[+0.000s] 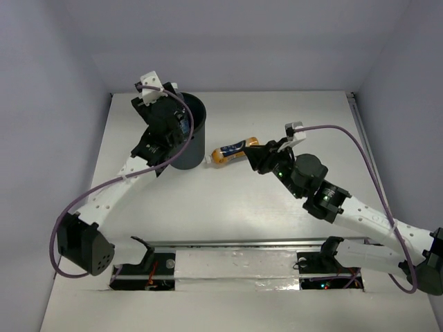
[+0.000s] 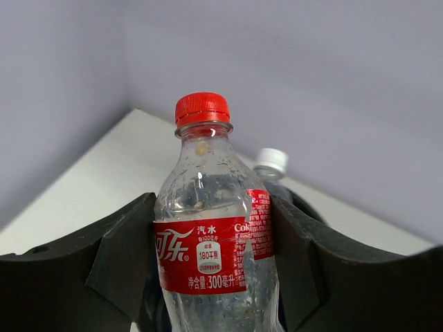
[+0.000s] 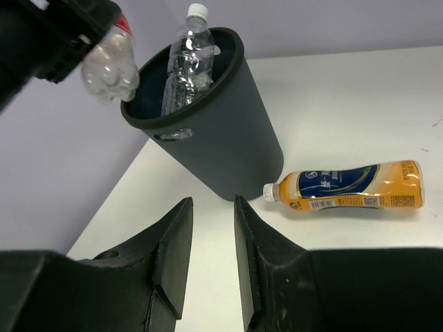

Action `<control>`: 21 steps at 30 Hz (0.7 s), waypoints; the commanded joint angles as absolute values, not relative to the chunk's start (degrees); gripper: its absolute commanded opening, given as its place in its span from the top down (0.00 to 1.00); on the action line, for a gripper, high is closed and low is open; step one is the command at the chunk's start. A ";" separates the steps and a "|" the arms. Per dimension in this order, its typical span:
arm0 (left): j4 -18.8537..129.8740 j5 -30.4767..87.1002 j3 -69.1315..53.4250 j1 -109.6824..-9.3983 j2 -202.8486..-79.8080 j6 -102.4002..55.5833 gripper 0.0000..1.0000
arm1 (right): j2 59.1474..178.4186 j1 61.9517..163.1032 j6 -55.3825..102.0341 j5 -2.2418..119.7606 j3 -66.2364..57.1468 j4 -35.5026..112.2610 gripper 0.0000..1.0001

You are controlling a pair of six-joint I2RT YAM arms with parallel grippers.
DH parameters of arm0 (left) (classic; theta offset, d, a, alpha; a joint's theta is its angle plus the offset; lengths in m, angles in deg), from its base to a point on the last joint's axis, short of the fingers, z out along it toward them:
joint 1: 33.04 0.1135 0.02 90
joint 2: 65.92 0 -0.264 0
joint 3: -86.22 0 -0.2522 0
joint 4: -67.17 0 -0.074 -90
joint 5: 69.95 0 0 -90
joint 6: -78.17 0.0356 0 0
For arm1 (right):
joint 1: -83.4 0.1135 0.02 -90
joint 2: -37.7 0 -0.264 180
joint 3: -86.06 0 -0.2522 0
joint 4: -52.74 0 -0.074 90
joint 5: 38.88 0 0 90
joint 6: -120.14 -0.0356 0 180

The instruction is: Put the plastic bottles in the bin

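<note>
Clamps the red-capped bottle [image 2: 208, 235] in the left gripper [image 2: 214, 252], jaws closed on the red label from both sides, cap pointing away from the wrist. Holds it up by the bin [image 1: 199, 149], at the left side of the rim. From the right wrist, shows the clear base of that bottle close beside the rim edge. Cannot tell whether it hangs over the opening or just outside it.

Near the far left corner of the table [image 1: 242, 214]: the bin, upright, mouth open. Contains the white-capped bottle [image 3: 185, 62], leaning against the inner wall, neck and cap sticking out above the rim. Shows a bit of blue deeper inside from above, too hidden under the arm to name.

On the table just right of the bin: the orange bottle [image 1: 232, 150], lying on its side, dark blue label up, white cap toward the bin and just beside its foot, base toward the right edge.

Hovers the right gripper [image 3: 213, 214] low over the table near the base end of the orange bottle, which lies ahead and to the right of the fingers in the wrist view, clear of them. Leaves only a narrow gap between its jaws, with nothing in it. Points them toward the foot of the bin.
</note>
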State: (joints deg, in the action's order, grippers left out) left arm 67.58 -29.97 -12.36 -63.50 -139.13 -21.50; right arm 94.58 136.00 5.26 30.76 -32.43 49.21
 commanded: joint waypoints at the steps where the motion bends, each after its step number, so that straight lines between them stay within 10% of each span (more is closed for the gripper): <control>1: 74.65 -32.49 -10.50 -62.66 -140.53 -12.02 0.67 | 92.46 136.31 4.74 31.25 -33.68 53.21 0.64; 21: 99.20 -41.03 -19.81 -63.28 -151.61 9.97 0.63 | 93.34 136.31 4.39 31.17 -36.41 56.02 0.63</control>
State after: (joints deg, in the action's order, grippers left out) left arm 93.09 -39.02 -18.99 -62.71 -151.96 7.70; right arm 93.51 136.00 4.73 31.65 -36.43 52.49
